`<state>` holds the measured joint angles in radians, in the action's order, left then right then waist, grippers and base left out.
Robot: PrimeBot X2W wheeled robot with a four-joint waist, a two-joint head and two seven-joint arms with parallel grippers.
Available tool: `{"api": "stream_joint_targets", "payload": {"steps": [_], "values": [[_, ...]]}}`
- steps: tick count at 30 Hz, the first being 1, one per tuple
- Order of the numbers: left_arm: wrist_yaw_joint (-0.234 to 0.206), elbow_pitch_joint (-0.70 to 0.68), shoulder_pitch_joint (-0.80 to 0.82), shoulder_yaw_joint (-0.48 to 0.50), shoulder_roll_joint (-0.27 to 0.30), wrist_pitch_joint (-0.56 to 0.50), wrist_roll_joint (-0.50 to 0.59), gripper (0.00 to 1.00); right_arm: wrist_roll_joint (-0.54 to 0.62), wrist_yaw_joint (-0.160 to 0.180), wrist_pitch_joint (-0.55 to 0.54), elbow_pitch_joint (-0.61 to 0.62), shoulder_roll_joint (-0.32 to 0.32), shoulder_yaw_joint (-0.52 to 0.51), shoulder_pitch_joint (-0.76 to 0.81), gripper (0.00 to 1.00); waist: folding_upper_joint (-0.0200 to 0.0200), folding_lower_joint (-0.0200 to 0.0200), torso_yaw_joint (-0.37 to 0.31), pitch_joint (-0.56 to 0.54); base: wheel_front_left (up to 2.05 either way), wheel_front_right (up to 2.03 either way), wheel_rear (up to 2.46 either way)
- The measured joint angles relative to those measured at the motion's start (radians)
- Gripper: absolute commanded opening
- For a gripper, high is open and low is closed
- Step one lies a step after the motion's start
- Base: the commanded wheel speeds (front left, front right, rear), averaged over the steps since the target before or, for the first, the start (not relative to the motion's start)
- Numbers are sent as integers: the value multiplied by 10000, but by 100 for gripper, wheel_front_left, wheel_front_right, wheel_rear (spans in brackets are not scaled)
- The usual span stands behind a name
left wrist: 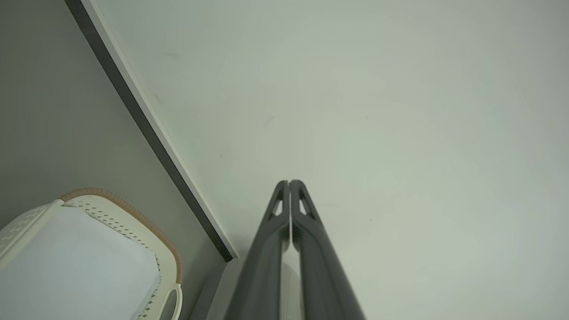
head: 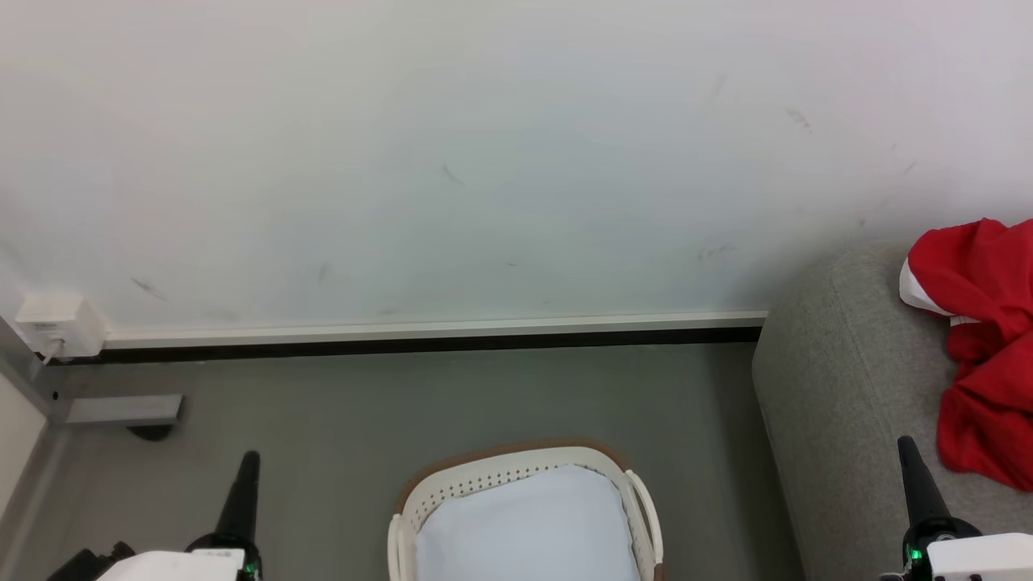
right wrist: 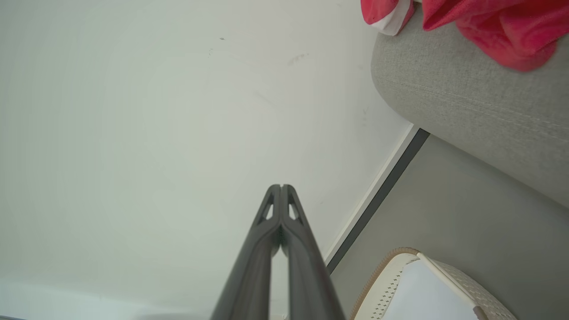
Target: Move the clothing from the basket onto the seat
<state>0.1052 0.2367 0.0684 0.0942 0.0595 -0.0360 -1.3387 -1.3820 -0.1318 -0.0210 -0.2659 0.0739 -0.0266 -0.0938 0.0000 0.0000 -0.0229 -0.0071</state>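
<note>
The bright red soft fabric clothing with white panels (head: 984,347) (right wrist: 489,22) lies in a crumpled heap on top of the large light grey woven-fabric seat (head: 839,387) (right wrist: 466,102). It is near the seat's end by the wall, and one white-edged fold reaches the rounded padded edge there. The rounded cream-white plastic basket with perforated sides and a brown rim (head: 452,492) (left wrist: 133,218) (right wrist: 386,280) stands on the grey floor (head: 403,403), near the seat's side but apart from it. A strip of floor lies between it and the dark baseboard (head: 403,345) of the white wall (head: 484,161), and its pale inner bottom is open to view. The left gripper (head: 248,464) (left wrist: 289,182) hangs above the floor to the left of the basket. Its two long dark fingers are pressed together up to the tips and it has hold of nothing. The right gripper (head: 908,444) (right wrist: 281,186) stands in front of the seat, just beside the lower edge of the clothing in the head view, not touching it. Its fingers also meet at the tips, with nothing between them. At the floor's left corner a small white box (head: 60,323) sits on the wall above a grey metal bracket (head: 121,410).
</note>
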Motion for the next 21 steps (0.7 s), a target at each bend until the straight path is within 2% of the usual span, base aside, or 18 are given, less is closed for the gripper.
{"api": "stream_joint_targets", "payload": {"steps": [21], "values": [[98,40,259,121,-63,-437,-1461,0,-1344,0,-416,71,-52,-380,-72,0,0,0,120,37,0,0,0]]}}
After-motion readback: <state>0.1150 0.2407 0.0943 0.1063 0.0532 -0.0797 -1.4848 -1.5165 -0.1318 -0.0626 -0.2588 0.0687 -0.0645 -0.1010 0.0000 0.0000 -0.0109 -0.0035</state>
